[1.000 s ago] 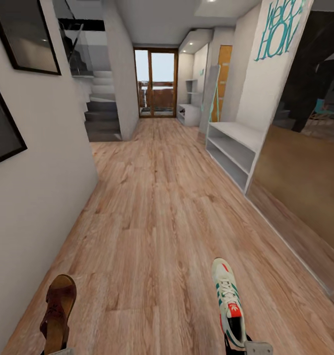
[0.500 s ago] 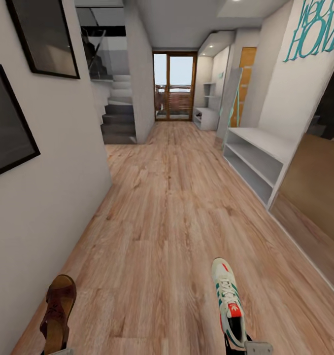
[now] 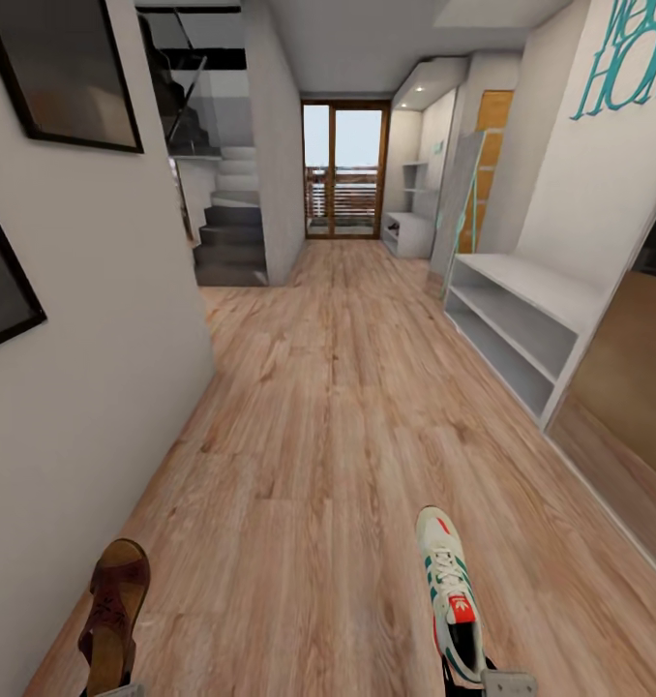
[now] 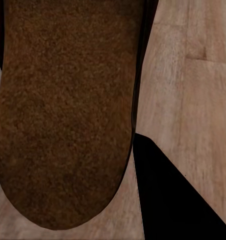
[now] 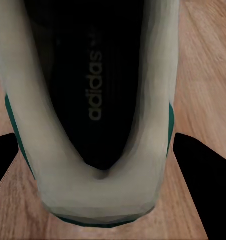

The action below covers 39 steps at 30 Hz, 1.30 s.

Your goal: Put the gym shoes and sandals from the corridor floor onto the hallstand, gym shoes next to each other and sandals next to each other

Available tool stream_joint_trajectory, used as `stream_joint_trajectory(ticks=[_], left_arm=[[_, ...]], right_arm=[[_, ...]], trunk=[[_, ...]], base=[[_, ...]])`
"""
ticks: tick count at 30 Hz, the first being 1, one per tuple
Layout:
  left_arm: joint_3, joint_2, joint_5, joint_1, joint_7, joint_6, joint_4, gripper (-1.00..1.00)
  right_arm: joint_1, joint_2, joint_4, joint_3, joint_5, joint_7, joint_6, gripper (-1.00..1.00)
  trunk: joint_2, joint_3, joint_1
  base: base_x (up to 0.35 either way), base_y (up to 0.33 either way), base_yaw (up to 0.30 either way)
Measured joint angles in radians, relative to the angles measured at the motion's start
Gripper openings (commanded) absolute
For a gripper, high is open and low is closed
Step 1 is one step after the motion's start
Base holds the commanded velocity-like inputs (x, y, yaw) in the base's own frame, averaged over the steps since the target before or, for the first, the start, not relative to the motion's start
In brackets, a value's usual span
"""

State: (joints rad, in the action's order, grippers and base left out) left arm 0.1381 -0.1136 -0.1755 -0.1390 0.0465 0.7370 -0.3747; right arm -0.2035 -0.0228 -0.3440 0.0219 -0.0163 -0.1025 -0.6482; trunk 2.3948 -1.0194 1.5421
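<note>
the left claw (image 3: 110,689) grips a dark reddish-brown strappy leather sandal (image 3: 113,615), the right claw (image 3: 492,682) a white lace-up sneaker with green stripes (image 3: 451,592), both held above the brown wood-plank corridor floor (image 3: 338,436). the pale-grey shelved bench (image 3: 521,310) stands well ahead of the sneaker, by the wall.

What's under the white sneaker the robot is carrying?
Bare wood floor lies beneath the sneaker, held clear of it. The right gripper at its heel is mostly covered, so the grip itself can't be seen.
</note>
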Motion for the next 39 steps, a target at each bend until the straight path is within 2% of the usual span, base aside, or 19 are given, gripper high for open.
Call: stream_joint_trajectory(ticks=[39], left_arm=[[0.001, 0.0, 0.0, 0.0, 0.0, 0.008, 0.003, -1.0]], right_arm=[[0.0, -0.003, 0.001, -0.001, 0.001, -0.002, -0.001, -1.0]], trunk=[[0.0, 0.0, 0.0]], base=[[0.339, 0.0, 0.0]])
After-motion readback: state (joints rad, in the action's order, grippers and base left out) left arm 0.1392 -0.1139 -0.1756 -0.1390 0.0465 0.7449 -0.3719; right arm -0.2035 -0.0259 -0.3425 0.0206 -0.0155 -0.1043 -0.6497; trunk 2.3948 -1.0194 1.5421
